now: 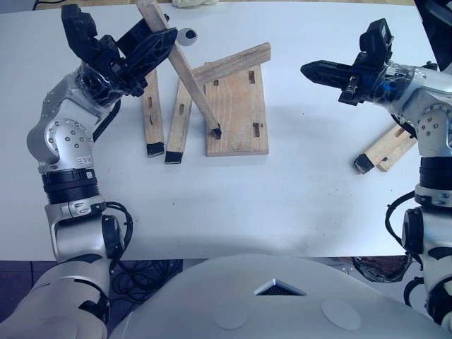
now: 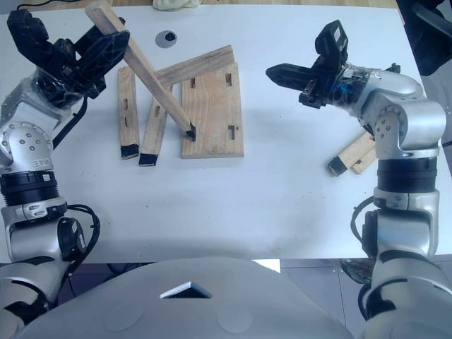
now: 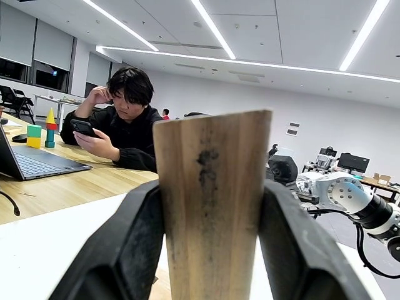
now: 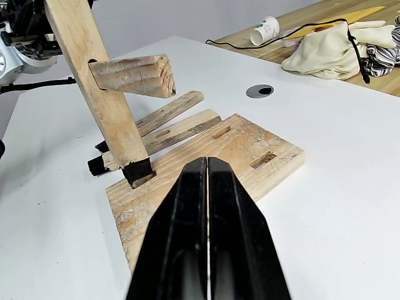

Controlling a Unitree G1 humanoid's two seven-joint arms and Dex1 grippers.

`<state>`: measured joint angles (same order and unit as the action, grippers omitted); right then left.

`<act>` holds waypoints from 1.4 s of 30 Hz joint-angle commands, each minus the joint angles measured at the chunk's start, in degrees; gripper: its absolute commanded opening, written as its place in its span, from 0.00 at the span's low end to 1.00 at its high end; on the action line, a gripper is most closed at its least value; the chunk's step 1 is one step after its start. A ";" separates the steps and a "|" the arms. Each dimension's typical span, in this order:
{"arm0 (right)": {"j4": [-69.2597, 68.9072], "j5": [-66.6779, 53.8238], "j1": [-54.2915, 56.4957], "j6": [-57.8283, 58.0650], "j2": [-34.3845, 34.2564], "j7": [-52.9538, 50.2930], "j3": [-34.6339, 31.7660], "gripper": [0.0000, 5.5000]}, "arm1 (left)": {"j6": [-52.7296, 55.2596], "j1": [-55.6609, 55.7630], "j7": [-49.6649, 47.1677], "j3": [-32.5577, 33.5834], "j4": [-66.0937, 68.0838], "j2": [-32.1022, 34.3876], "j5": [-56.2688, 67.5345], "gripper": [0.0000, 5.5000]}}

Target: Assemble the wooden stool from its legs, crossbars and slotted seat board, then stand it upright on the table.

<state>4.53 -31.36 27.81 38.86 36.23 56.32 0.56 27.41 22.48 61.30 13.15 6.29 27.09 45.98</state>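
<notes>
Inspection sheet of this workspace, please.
Surface: white table, grommet hole at the far side.
Job's things: leg tilted, black-capped foot in a slot of the seat board, crossbar plugged into it; two loose legs beside the board; two more pieces by the right arm.
Clutter: cloth at the far edge.
Grippers: left gripper shut on the leg; right gripper shut, empty.
Cables: black cable over the cloth.
Surroundings: office, ceiling light strips.

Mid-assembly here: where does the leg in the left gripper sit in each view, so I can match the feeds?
Left eye: leg slants from top left down to the seat board, centre.
Right eye: same slant, left of centre.
Left wrist: its end, centre, between the fingers.
Right wrist: upper left, black tip at the board.
Shared landmark: the seat board under the tip.
</notes>
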 commanded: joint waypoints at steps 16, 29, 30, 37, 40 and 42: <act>3.30 4.64 -0.61 -1.53 -2.01 -5.41 0.97 0.00 | -6.58 -5.45 7.30 -14.61 -5.43 10.35 -14.67 0.37; 13.85 8.70 3.27 -4.76 -2.99 -11.83 -2.06 0.00 | -14.37 -12.99 4.51 -27.23 6.82 12.78 -26.77 0.37; 14.52 8.70 3.61 -4.97 -2.93 -11.95 -2.26 0.00 | -14.56 -13.14 4.54 -27.41 7.37 12.78 -26.37 0.37; 14.47 8.47 2.43 -5.82 -3.84 -12.29 -1.20 0.00 | -17.06 -13.93 5.34 -31.06 10.16 15.07 -27.58 0.37; 14.87 8.46 2.22 -6.03 -3.73 -12.29 -1.25 0.00 | -16.54 -15.23 5.45 -31.42 8.31 15.89 -25.61 0.37; 14.84 8.45 1.88 -6.04 -3.98 -12.54 -1.24 0.00 | -15.24 -14.75 4.81 -31.32 7.43 15.89 -24.32 0.37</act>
<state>18.30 -24.23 28.31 33.90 34.15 44.72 0.07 2.21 20.30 68.97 -5.35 4.26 38.18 39.55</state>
